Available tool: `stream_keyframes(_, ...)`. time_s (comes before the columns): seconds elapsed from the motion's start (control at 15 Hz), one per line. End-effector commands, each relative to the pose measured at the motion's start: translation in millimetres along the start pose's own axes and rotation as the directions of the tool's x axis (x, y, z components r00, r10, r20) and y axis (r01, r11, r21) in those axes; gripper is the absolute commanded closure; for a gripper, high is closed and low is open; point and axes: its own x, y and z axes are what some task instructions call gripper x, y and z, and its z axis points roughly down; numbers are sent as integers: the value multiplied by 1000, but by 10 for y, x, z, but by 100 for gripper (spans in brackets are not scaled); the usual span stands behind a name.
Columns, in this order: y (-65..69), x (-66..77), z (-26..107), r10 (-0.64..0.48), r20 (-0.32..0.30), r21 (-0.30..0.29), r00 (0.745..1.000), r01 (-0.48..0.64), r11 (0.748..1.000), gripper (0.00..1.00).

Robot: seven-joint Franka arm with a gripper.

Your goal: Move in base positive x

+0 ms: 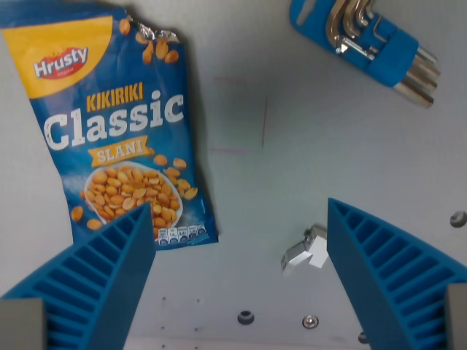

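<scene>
My jaws (237, 240) hang wide and empty over the grey table (292, 146); peanut bag (117, 124) (blue, "Classic") upper left, hex keys (372, 40) upper right.

Franka gripper (241, 219) | two blue ribbed fingers (109, 281) spread wide apart | nothing between them | pointing down, seen from the wrist

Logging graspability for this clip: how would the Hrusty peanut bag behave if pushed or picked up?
The Hrusty peanut bag lies flat, so it would probably slide, not roll. Its glossy film looks slippery. The torn, crinkled top suggests it would flop and might spill peanuts if lifted.
</scene>
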Motion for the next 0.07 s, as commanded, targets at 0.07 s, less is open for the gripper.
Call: stream_keyframes(0.07,73,178,-13,-3,35,19,999,2,1000,0)
